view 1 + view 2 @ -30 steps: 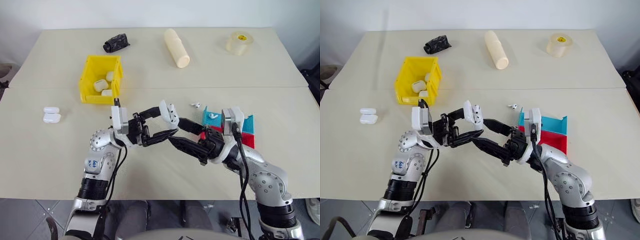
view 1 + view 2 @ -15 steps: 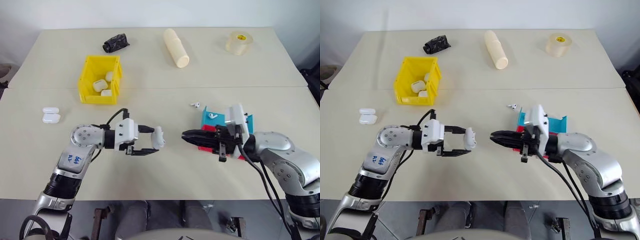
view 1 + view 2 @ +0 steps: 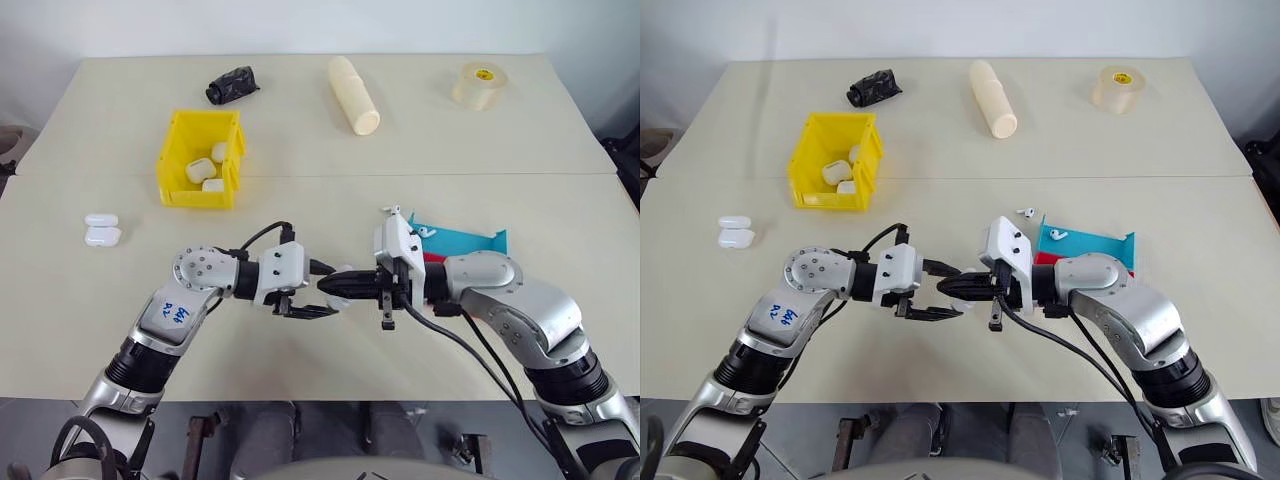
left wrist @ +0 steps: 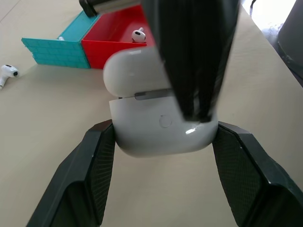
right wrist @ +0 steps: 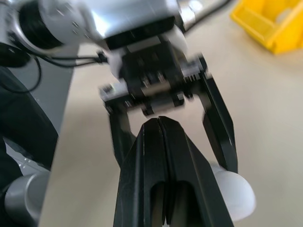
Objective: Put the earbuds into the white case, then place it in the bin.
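My left gripper is shut on the white case, one finger on each side, just above the table's front middle. The case's lid stands slightly ajar. My right gripper is shut and points straight at the left one; its closed black fingers lie across the lid and the front of the case. One of the earbuds lies on the table, another in the teal tray, and one in the red tray. The yellow bin stands at the back left with white cases inside.
The teal tray and the red tray sit just behind my right forearm. Two more white cases lie at the far left. A black crumpled thing, a cream cylinder and a tape roll line the back.
My right gripper has shut. Both hands dropped from a raised pose, drew apart, then met again low over the table, the shut right fingers now against the case in my left gripper.
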